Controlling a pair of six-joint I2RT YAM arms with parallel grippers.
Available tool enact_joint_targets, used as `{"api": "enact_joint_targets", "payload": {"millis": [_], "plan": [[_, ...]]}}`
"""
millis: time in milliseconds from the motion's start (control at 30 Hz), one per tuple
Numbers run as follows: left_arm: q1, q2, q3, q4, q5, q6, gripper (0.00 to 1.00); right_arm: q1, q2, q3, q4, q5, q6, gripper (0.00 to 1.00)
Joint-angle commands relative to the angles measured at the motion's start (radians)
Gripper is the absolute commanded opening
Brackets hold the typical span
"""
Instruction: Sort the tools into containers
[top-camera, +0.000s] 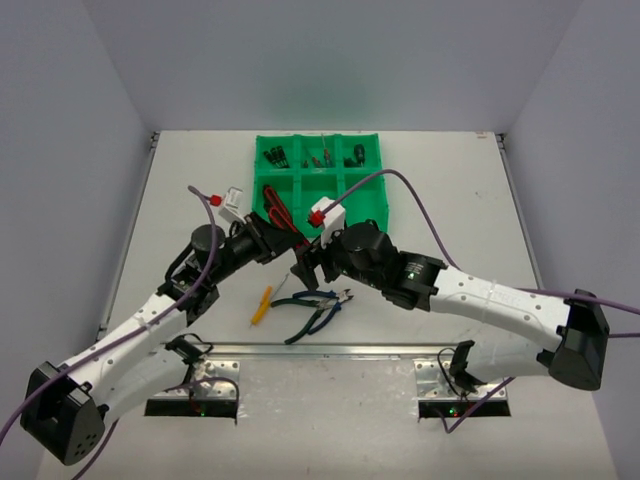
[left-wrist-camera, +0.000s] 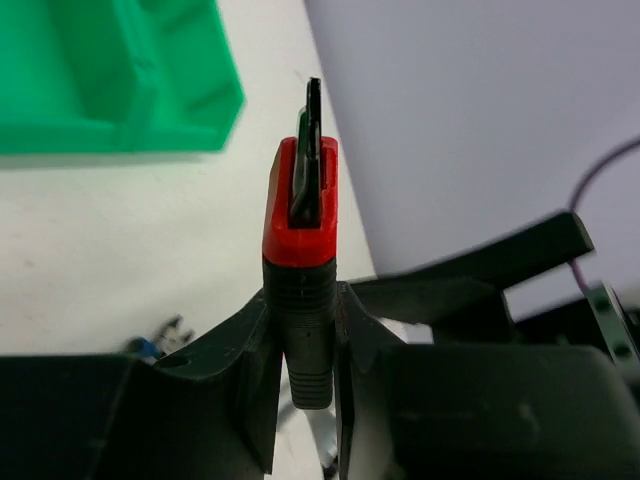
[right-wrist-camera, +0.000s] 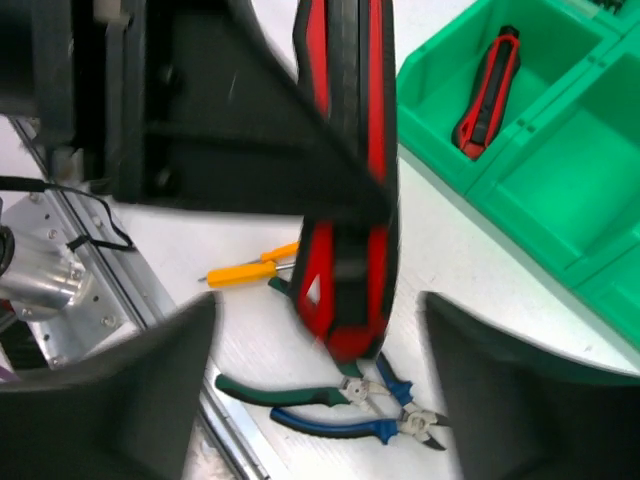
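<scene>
Progress in the top view: the green tray beyond both sets of jaws holds small tools in its far row and a second knife in a near compartment. The yellow screwdrivers and pliers lie unsorted on the table on the near side of the jaws. Left wrist view: the left gripper is clamped narrowly on the black end of a red-and-black utility knife, which projects past the fingertips. Right wrist view: the right gripper stands wide, with the utility knife between its jaws and touching neither. Five tools, by this count, remain to be placed.
</scene>
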Motion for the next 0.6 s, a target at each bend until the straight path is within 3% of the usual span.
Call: {"api": "enact_joint_targets", "payload": {"millis": [0,133,433,567], "plan": [[0.015,0.086,0.145,-0.166,-0.351,0.173,0.0,-0.027,-0.057,-0.006,-0.018,0.072,0.026,0.99],[0.054,0.279,0.281,-0.263,-0.549,0.278,0.0,-0.072,-0.115,-0.041,-0.104,0.144,0.06,0.99],[0.164,0.647,0.53,-0.331,-0.536,0.407,0.0,-0.173,-0.375,-0.199,-0.211,0.201,0.075,0.99],[0.167,0.699,0.582,-0.328,-0.517,0.418,0.0,-0.178,-0.423,-0.224,-0.236,0.224,0.064,0.99]]}}
